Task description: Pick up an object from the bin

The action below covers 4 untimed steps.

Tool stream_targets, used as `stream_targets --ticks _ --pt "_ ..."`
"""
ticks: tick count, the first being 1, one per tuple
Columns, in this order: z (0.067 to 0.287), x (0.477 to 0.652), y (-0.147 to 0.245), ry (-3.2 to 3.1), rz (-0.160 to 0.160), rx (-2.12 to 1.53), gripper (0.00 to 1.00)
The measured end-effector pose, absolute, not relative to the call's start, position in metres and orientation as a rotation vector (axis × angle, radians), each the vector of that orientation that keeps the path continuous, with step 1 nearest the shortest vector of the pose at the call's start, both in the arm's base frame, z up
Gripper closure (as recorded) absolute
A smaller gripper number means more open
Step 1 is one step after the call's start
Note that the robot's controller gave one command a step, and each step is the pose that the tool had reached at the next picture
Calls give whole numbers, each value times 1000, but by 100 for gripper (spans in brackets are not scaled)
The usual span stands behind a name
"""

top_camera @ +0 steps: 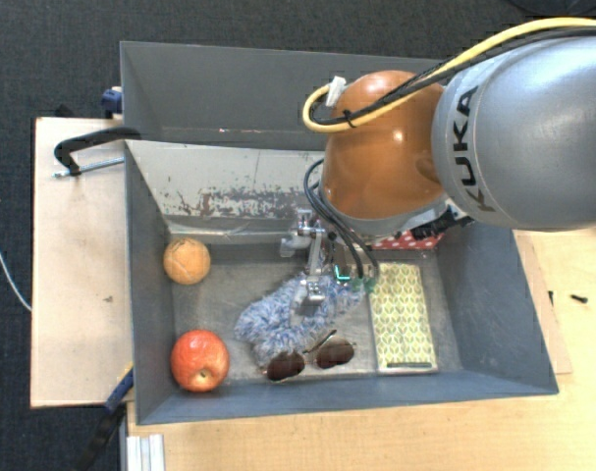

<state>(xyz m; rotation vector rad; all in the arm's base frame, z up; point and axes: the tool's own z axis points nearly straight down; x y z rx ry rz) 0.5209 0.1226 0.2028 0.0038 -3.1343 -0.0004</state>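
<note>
Gripper (315,294) resting on fluffy blue-grey cloth (276,328) in mid bin (489,312), its grip impossible to tell, sunglasses (310,358) lying just beside, apple (199,360) sitting at left.

Bright, even light from overhead. Glare washes the back wall of the grey metal bin (229,180) at 12 o'clock; soft highlights on the glossy orange wrist cover (376,155) and silver rounded arm casing (533,116). Shadow under the arm, maybe darkening the floor toward 3 o'clock.

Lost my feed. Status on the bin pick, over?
Gripper down at blue-grey cloth, bin centre. Hold not confirmed. Sunglasses and patterned box close beside.
</note>
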Motion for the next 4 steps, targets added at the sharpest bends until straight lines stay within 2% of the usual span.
stream_targets --ticks 1,2,3,4 --pt "207 523 122 -3143 -2 1 0" --pt "76 522 134 -3145 -7 -199 100" --pt "76 522 134 -3145 -8 -200 100" --pt "253 526 129 -3148 -8 -210 100"
